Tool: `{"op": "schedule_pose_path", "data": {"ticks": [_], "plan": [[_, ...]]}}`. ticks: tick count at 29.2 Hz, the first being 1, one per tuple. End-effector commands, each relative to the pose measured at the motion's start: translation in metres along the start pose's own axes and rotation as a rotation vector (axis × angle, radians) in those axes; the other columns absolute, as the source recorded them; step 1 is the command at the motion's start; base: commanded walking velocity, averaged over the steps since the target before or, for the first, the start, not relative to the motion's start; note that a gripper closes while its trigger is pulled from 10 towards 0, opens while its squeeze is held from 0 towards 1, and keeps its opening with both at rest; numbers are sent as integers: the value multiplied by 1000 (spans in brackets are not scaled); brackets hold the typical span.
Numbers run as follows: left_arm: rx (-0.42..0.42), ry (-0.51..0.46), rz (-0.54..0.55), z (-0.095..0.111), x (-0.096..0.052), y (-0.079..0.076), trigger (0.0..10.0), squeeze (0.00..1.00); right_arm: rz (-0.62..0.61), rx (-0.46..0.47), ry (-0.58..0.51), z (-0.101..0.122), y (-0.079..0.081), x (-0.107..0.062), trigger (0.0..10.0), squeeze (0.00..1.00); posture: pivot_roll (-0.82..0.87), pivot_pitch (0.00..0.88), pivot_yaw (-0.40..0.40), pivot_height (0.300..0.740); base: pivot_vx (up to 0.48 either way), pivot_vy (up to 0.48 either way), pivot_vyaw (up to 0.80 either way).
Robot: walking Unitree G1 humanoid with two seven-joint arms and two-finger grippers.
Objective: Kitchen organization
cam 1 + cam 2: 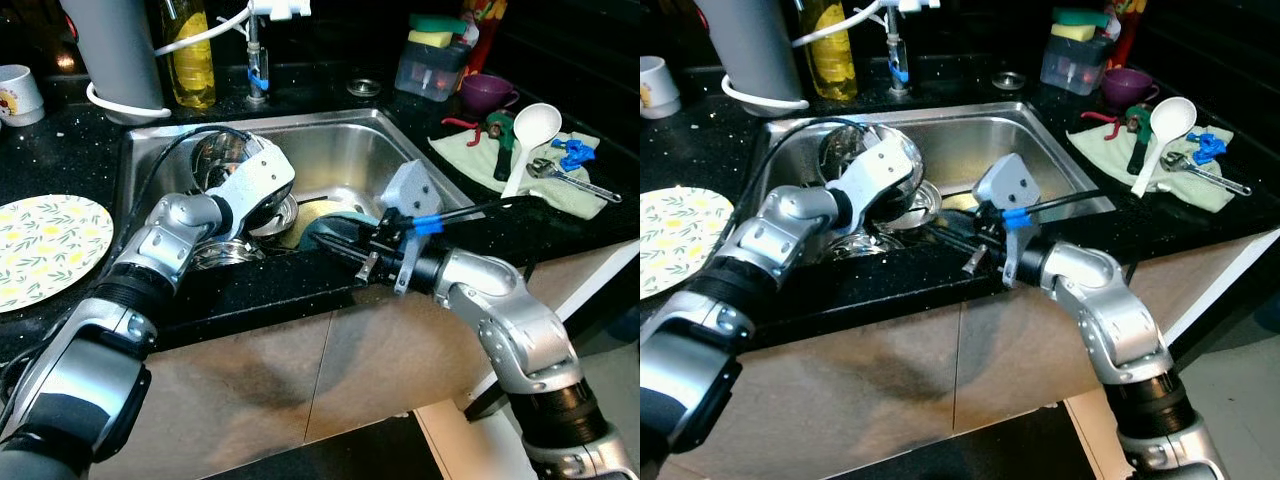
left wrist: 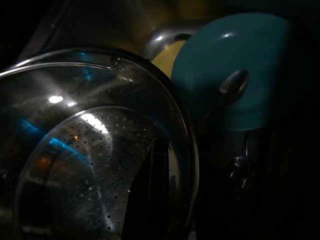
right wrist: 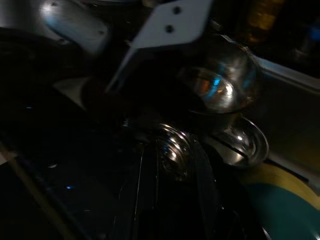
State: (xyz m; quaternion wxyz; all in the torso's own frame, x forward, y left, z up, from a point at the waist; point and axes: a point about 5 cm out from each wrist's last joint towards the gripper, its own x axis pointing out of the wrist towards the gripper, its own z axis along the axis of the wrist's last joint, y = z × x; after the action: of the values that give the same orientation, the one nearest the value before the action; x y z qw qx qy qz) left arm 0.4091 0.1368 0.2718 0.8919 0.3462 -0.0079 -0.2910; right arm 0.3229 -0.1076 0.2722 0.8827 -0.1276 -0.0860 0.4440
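Left wrist view reveals a perforated steel colander (image 2: 100, 150) beside a teal plate (image 2: 235, 65); both jaws' spread untellable

no readable text, labels, brands or numbers on anything in view

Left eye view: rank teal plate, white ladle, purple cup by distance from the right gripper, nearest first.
From the right gripper, at the sink's front edge:
1. teal plate, in the sink, right at the fingertips.
2. white ladle, on the green cloth on the counter to the robot's right.
3. purple cup, behind the ladle, toward the back of the counter.
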Motion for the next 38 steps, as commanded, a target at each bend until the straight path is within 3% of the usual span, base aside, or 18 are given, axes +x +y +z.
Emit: {"op": "schedule_pose_path", "data": {"ticks": [1, 8, 25, 26, 27, 33, 34, 35, 36, 38], "plan": [[2, -35, -16, 7, 2, 0, 0, 0, -17, -7, 18, 1, -4, 0, 10000, 0, -1, 209, -11, 740, 0, 0, 0], [-88, -21, -79, -9, 7, -11, 0, 0, -48, -21, 47, 2, -13, 12, 10000, 0, -7, 221, -13, 740, 0, 0, 0], [-109, 14, -98, -21, 6, -13, 0, 0, -23, -1, 55, 1, -17, 26, 10000, 0, -4, 206, -16, 740, 0, 0, 0], [-112, 17, -103, -21, 6, -13, 2353, 0, -23, -1, 54, 1, -17, 26, 10000, 0, -5, 204, -16, 740, 0, 0, 0], [-126, 17, -102, -21, 6, -13, 10000, 1000, -21, -1, 53, 1, -17, 26, 10000, 0, -6, 200, -16, 740, 0, 0, 0], [-94, 30, -93, -20, 6, -10, 10000, 1000, -21, -2, 50, 1, -19, 26, 10000, 0, -6, 194, -16, 740, 0, 0, 0], [-83, 28, -89, -19, 5, -9, 10000, 408, -22, -3, 49, 1, -19, 26, 10000, 0, -5, 192, -16, 740, 0, 0, 0], [-83, 28, -89, -19, 5, -9, 10000, 408, -22, -3, 49, 1, -19, 26, 10000, 0, -5, 192, -16, 740, 0, 0, 0], [-78, 24, -85, -18, 5, -6, 10000, 0, -23, -4, 47, 1, -19, 26, 10000, 0, -4, 190, -16, 740, 0, 0, 0], [-80, 17, -82, -16, 4, -4, 10000, 0, -23, -5, 46, 1, -20, 27, 10000, 0, -4, 190, -16, 740, 0, 0, 0]]}}
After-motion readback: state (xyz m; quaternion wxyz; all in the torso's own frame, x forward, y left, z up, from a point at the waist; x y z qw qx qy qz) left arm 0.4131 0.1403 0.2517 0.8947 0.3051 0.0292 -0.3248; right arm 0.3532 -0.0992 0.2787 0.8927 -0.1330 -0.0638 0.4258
